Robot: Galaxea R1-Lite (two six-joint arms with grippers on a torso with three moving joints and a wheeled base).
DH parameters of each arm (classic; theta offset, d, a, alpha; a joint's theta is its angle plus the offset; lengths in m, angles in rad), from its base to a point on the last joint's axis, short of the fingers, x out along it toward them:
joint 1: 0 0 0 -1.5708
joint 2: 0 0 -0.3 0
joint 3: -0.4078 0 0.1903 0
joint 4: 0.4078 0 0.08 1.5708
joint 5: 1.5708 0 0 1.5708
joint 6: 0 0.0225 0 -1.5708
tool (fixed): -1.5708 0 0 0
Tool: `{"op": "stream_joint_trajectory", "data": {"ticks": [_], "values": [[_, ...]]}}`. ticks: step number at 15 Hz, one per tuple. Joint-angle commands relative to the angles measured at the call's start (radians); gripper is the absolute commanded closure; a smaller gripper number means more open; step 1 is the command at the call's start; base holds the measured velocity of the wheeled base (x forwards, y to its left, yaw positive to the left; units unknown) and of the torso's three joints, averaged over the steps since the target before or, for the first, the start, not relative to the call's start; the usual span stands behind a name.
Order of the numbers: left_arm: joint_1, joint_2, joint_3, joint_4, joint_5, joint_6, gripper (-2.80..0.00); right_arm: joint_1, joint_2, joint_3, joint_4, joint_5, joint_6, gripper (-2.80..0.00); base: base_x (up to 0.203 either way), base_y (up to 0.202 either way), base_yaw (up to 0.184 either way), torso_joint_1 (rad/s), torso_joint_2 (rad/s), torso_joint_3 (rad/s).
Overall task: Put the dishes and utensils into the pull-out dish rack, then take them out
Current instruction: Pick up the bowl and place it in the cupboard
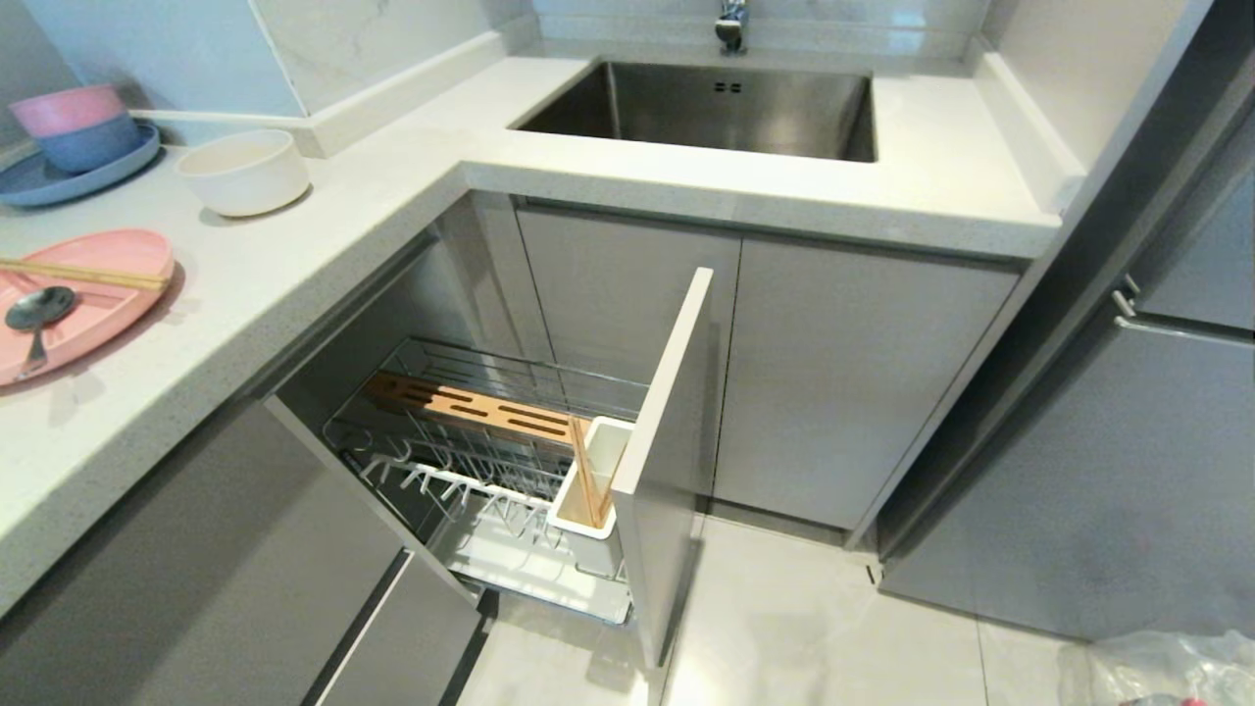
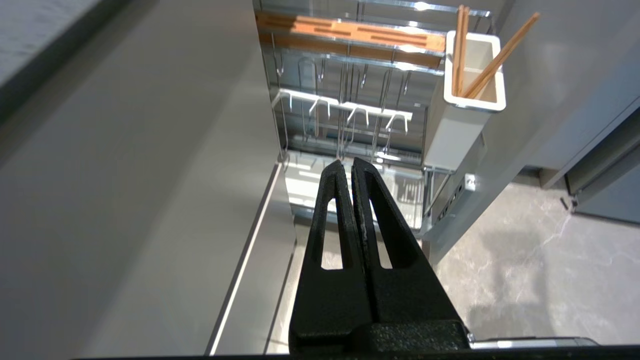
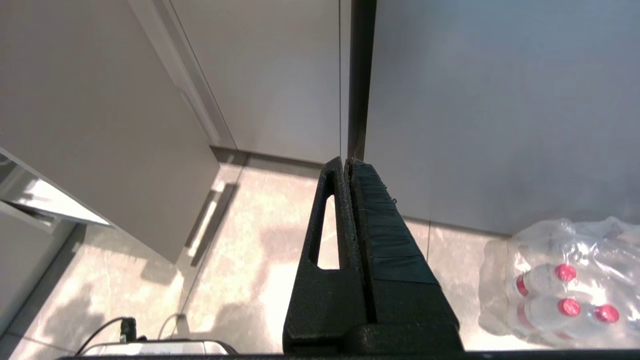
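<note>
Both arms parked low, my left gripper (image 2: 348, 167) and right gripper (image 3: 346, 164) pressed together and empty; pink plate (image 1: 108, 294) with spoon (image 1: 34, 314) and chopsticks (image 1: 83, 274) at the counter's left edge, so I'd lift the utensils off before gripping its rim for the open dish rack (image 1: 490, 461).

Head camera looks down on the pull-out dish rack (image 1: 490, 461), shared with the left wrist view.

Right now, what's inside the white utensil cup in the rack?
In the utensil cup stand wooden chopsticks, leaning against its walls; three sticks show in the left wrist view. No spoon pokes out. The cup's bottom is hidden by its walls, so anything short lying there can't be seen.
</note>
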Motion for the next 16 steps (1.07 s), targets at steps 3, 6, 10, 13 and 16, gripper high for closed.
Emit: {"op": "stream_joint_trajectory", "data": {"ticks": [3,6,10,13,16], "values": [[0.001,0.0,0.0,0.0,-0.001,0.0,0.0,0.0,0.0,0.002,0.0,0.0,0.0,0.0,0.0,0.0,0.0,0.005,0.0,-0.2],[-0.001,0.001,0.0,0.0,0.0,0.0,0.0,0.0,0.0,0.002,0.0,0.0,0.0,0.0,0.0,0.0,0.0,0.003,0.0,-0.199],[0.001,0.0,0.0,0.0,0.0,0.0,0.0,0.0,0.0,0.002,0.0,0.0,0.0,0.0,0.0,0.0,0.0,0.003,0.0,-0.196],[0.001,0.0,0.0,0.0,0.0,0.0,0.0,0.0,0.0,0.002,0.0,0.0,0.0,0.0,0.0,0.0,0.0,0.001,0.0,-0.204],[0.0,0.001,0.0,0.0,0.0,-0.001,0.0,0.0,0.0,0.002,0.0,0.0,0.0,0.0,0.0,0.0,0.0,0.002,0.0,-0.121]]}}
